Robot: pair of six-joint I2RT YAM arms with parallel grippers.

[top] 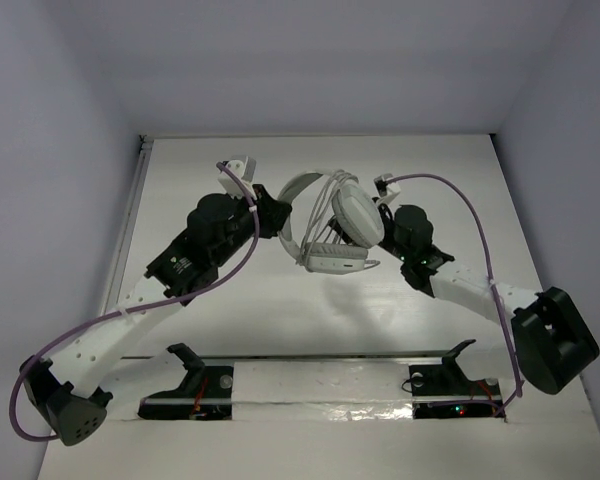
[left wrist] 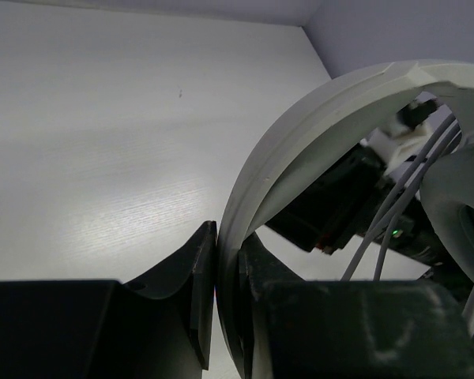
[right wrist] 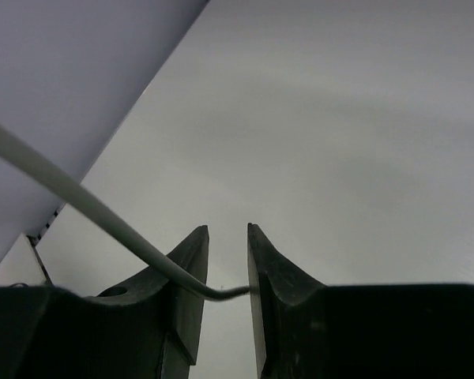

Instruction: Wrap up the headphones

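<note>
Headphones [top: 358,215], white with oval cups: left gripper [left wrist: 227,237] pinches the curved headband [left wrist: 294,144]; thin grey cord [right wrist: 103,216] crosses the slightly spread right gripper [right wrist: 228,233]

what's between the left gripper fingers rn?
The white headband of the headphones, clamped edge-on in the left gripper. Its lower end is hidden behind the fingers.

Above the table [top: 430,170] we find the headphones [top: 332,228] in the middle, between the two grippers. The left gripper [top: 277,213] sits on their left, a finger on either side of the headband [left wrist: 300,142] — the right gripper [top: 386,212] on their right, just beside an ear cup [top: 358,215]. The cord [right wrist: 87,209] lies over one right finger and across the gap — strands also cross inside the headband's arc.
</note>
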